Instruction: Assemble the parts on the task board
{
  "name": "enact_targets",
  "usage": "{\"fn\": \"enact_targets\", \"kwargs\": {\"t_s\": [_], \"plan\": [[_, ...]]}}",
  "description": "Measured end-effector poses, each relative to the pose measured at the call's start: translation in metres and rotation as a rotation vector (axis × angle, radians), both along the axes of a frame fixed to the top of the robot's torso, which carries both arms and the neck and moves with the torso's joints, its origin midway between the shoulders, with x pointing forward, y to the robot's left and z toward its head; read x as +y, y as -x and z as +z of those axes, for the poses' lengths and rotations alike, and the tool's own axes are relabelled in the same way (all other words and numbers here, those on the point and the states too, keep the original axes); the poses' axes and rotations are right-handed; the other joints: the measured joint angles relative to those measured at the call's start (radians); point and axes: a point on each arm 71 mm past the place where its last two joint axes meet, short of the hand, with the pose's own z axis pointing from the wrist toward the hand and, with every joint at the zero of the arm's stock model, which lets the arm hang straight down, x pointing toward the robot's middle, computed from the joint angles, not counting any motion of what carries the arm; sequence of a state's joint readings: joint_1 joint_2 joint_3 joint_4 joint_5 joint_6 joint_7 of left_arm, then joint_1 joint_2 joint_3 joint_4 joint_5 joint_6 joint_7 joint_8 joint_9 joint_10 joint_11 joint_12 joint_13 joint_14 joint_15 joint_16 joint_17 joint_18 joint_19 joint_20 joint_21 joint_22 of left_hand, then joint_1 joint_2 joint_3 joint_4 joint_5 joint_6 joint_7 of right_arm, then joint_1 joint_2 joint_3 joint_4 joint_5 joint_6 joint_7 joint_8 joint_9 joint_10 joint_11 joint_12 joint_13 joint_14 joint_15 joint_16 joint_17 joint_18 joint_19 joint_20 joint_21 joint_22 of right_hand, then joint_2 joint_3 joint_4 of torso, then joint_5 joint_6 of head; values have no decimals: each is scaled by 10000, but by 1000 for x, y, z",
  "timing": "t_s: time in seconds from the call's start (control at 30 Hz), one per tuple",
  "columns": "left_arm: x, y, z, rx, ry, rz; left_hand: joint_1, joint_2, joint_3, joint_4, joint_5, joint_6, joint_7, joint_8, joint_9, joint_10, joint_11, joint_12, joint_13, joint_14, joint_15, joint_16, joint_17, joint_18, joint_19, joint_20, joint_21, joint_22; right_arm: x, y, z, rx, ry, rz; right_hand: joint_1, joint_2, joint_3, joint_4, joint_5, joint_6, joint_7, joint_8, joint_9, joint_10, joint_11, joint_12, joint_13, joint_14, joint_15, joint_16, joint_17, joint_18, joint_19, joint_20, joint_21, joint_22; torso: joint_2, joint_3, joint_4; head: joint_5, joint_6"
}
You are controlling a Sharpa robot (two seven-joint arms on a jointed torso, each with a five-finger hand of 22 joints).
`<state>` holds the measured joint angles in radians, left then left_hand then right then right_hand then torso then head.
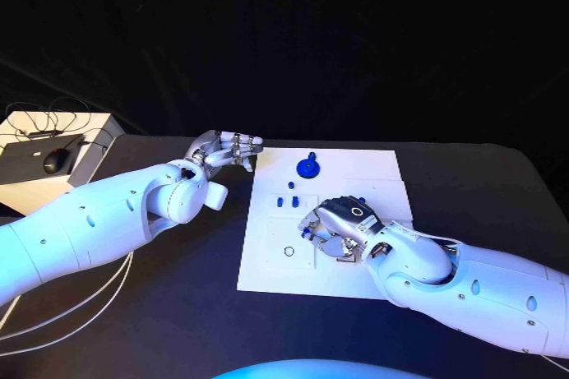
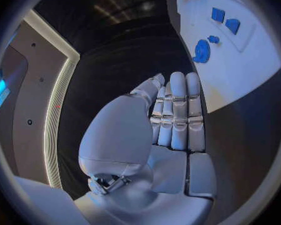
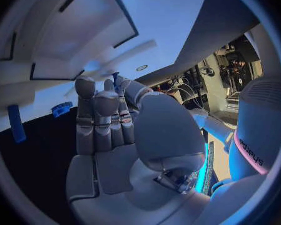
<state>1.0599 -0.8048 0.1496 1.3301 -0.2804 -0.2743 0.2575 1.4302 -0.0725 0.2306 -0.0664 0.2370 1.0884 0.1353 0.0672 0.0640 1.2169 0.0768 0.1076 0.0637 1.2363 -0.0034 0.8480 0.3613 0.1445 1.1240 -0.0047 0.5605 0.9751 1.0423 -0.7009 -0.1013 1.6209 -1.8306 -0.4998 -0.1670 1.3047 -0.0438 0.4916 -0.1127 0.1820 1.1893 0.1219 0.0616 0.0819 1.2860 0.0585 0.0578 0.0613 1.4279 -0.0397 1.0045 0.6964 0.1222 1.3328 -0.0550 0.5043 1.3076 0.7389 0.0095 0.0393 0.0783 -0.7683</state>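
The white task board point(image 1: 356, 175) lies mid-table. A round blue part point(image 1: 311, 166) sits near its far edge, with small blue parts point(image 1: 289, 201) lying closer in. My right hand point(image 1: 340, 225) hovers low over the board's middle, thumb pressed against its fingers, and a small blue part point(image 3: 116, 78) peeks out between them. A blue tip point(image 1: 306, 228) shows at that hand's left side. My left hand point(image 1: 225, 154) hangs beside the board's far left corner with straight fingers and nothing in it. In the left wrist view this hand point(image 2: 173, 120) faces the board point(image 2: 247, 75) and the round part point(image 2: 202, 50).
A white box with a black mouse and cables point(image 1: 53, 157) stands at the table's far left. Thin cables point(image 1: 71, 305) trail under my left arm. The board has shallow recesses and a ring outline point(image 1: 290, 251) near its front left.
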Motion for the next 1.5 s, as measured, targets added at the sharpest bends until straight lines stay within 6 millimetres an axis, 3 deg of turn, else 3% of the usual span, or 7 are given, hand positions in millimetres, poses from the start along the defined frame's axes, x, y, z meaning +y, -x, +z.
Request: {"fn": "enact_targets", "kwargs": {"t_s": [0.67,0.77,0.8,0.97,1.33,1.43,1.5], "plan": [[2,1,0,18,-13,12,0,0,0,1,0,0,0,0,0,0,0,0,0,0,0,0,2,0,0,0,0,9,4,-1,0,-77,201,134,1,0,-12,-129,109,21,-26,0,1,0,0,-5,2,17,16,-2,-1,0,-4,4,-10,-2,2,-6,-4,11,-140],[2,1,0,22,-15,13,0,0,0,1,0,0,0,0,0,0,0,0,0,0,0,0,2,0,0,0,0,9,4,0,-1,-5,289,171,115,-18,-739,-129,806,22,-28,4,31,0,0,-11,1,2,1,-3,-33,0,-4,4,-170,5,2,-2,-4,12,-155],[2,1,0,22,-16,14,0,0,0,1,0,0,0,0,0,0,0,0,0,0,0,0,2,0,0,0,0,8,3,0,-1,1,295,179,200,68,-1048,-121,877,22,-28,4,12,0,0,-3,1,0,0,-3,-34,0,-4,4,-229,6,2,-1,-4,12,-160],[3,0,0,26,-26,35,0,0,0,1,0,0,0,0,0,0,0,0,0,0,0,0,2,0,0,0,0,8,3,2,-1,3,304,188,298,17,-1708,-83,972,6,-47,4,-106,-92,-84,1,25,-3,2,-3,-47,0,30,38,-480,5,-3,2,-8,12,-179],[4,0,0,36,-42,66,0,0,0,1,0,0,0,0,0,0,0,0,0,0,0,0,2,0,0,0,0,26,2,3,-1,-89,324,125,154,-292,-1772,-19,950,-265,27,4,-125,-799,157,66,14,-98,103,-4,-78,1,48,89,-885,3,-5,6,-9,4,-197],[4,0,0,38,-44,70,0,0,0,1,0,0,0,0,0,0,0,0,0,0,0,0,2,0,0,0,0,26,1,3,-1,-129,289,97,127,-421,-1772,-19,950,-587,75,45,-138,-1313,271,61,-34,-136,166,-43,-123,158,-43,181,-1276,3,-5,4,-8,-7,-188],[5,0,0,38,-46,74,0,0,0,1,0,0,0,0,0,0,0,0,0,0,0,0,2,0,0,0,0,26,0,3,-1,-172,243,49,98,-623,-1817,25,950,-830,77,52,-151,-1744,383,61,-26,-211,242,-168,-182,195,-99,237,-1411,4,-5,3,-8,-12,-182]]}}
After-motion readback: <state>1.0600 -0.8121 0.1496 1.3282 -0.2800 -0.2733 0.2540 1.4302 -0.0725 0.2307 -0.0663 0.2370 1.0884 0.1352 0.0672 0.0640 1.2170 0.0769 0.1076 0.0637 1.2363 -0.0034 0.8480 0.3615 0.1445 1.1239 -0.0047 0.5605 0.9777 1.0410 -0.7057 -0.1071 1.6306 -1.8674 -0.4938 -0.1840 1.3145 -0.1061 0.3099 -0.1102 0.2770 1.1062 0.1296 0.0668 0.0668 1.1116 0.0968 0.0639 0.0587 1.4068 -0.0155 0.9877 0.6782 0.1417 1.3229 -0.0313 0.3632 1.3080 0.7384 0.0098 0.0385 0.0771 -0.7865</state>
